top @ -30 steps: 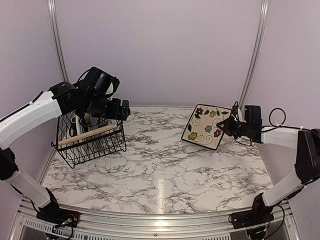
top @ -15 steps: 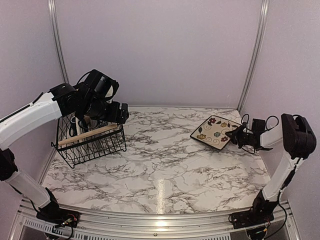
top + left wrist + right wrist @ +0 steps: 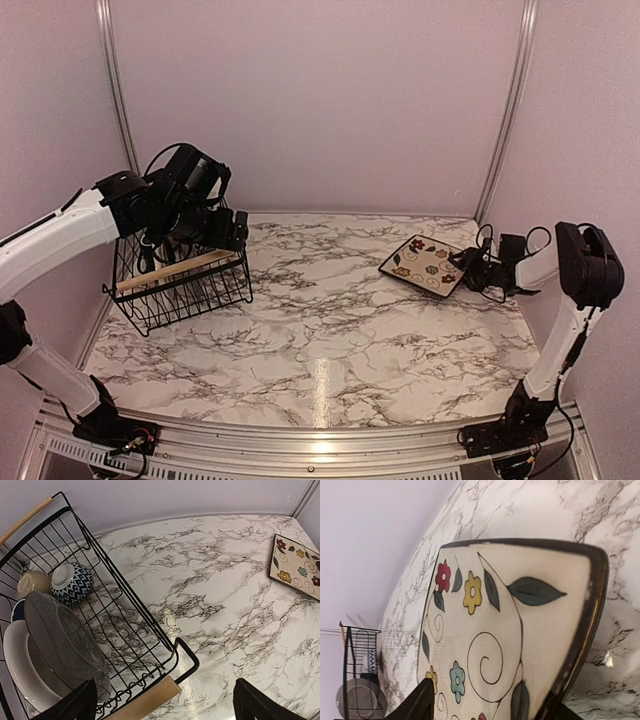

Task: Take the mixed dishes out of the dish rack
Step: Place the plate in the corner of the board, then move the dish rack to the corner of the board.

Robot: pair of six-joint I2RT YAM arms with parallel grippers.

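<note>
Square plate: is tilted, its right edge still off the table, flowered face up, dark rim all round. It is square, so it has no long axis. It sits skewed to the table edges, with one corner toward the back wall and one toward the rack.

Right gripper: low at the plate's right edge, rolled onto its side. The jaws are parted, one finger above the rim and one beside it at table level, and the gap is wider than the rim is thick. The wrist view does not show whether either finger touches the plate.

Rack: well apart from the right gripper, across the table to its left. Its two wooden handles run roughly parallel, and the near one slants up to the right in the top view.

Left gripper: hangs above the rack's right end, fingers spread wide, nothing between them. The near handle lies directly below it.

Below and left of the left gripper, inside the rack:
- a grey plate on edge, leaning against a white plate
- beyond them a patterned bowl, just beside a cream bowl
</note>
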